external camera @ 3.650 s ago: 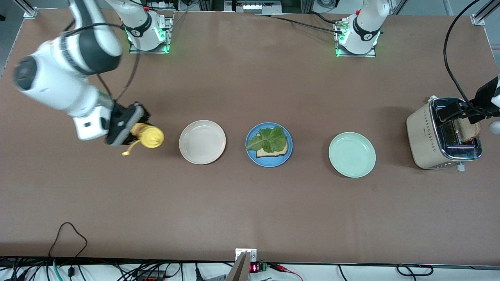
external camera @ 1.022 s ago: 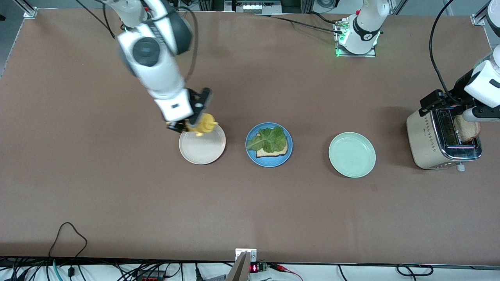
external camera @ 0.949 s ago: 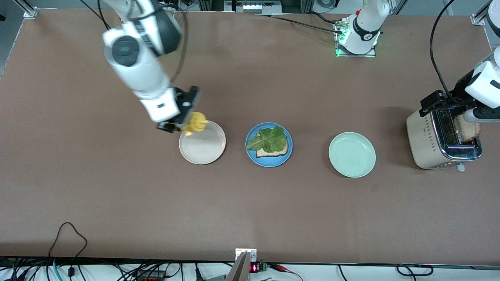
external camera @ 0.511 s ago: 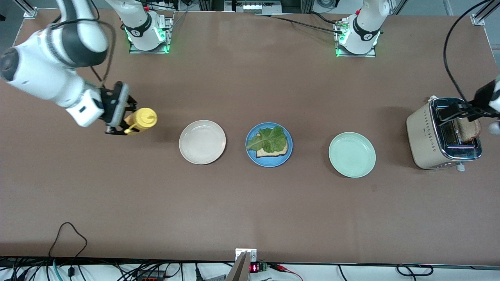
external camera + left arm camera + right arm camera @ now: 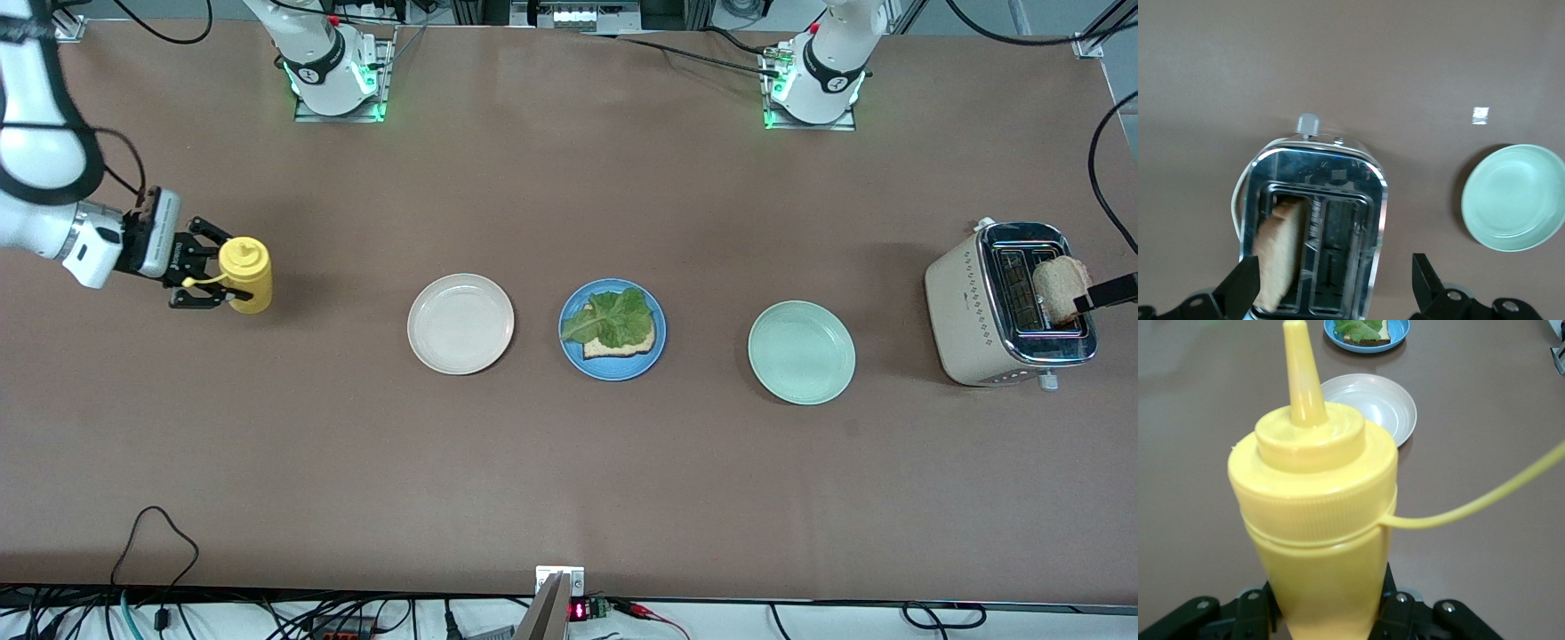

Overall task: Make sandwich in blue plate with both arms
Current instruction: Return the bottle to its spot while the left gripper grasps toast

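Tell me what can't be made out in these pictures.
- Bottom slice: front view, lettuce covers most of it.
- Toast: lower part hidden in the toaster slot, both views.
- Left end effector: front view edge cuts it off; wrist view shows only open fingertips.
- Bottle base: right wrist view edge cuts it off, right end effector around it.

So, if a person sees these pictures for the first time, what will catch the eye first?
Probably the yellow squeeze bottle, upright at the right arm's end of the table with the right gripper shut on it. Next the blue plate in the middle of the plate row, holding one bread slice under a lettuce leaf. At the left arm's end, another slice stands in the toaster, below the open left gripper.
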Motion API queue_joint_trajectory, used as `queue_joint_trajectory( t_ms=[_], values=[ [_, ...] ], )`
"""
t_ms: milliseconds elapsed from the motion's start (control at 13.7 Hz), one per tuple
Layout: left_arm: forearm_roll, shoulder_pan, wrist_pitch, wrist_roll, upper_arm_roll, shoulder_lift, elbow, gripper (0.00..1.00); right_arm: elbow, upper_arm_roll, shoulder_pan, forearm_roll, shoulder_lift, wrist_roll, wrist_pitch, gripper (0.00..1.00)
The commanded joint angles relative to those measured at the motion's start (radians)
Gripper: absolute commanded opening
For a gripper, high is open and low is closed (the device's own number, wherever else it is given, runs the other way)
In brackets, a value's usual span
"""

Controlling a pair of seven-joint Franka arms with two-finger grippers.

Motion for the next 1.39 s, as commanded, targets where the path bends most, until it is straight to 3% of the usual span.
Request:
queue_joint_trajectory(
  t_ms=[0,219,584,876,949,1022,1095,1314],
  values=[
    [-0.002,0.042,-0.017,0.075,-0.010,0.056,0.051,1.00,0.024,0.024,-0.091,0.081,0.131,-0.179,-0.028,0.00],
    [0.060,0.064,-0.020,0.146,-0.010,0.091,0.050,1.00,0.030,0.024,-0.131,0.107,0.213,-0.260,-0.028,0.00],
    [0.056,0.091,-0.047,0.190,-0.011,0.137,0.036,1.00,0.062,0.024,-0.170,0.132,0.330,-0.331,-0.028,0.00],
    [0.047,0.093,-0.105,0.177,-0.011,0.157,0.027,0.80,0.082,0.026,-0.187,0.135,0.374,-0.342,-0.030,0.00],
    [0.045,0.093,-0.130,0.169,-0.011,0.157,0.028,0.66,0.082,0.026,-0.191,0.138,0.377,-0.342,-0.030,0.09],
    [0.045,0.093,-0.144,0.158,-0.011,0.157,0.028,0.52,0.082,0.024,-0.191,0.147,0.383,-0.340,-0.030,0.39],
    [0.045,0.095,-0.152,0.158,-0.011,0.157,0.028,0.33,0.082,0.024,-0.194,0.155,0.386,-0.339,-0.030,0.99],
    [0.047,0.117,-0.155,0.175,-0.011,0.157,0.036,0.07,0.084,0.024,-0.205,0.161,0.391,-0.340,-0.034,1.00]
  ],
)
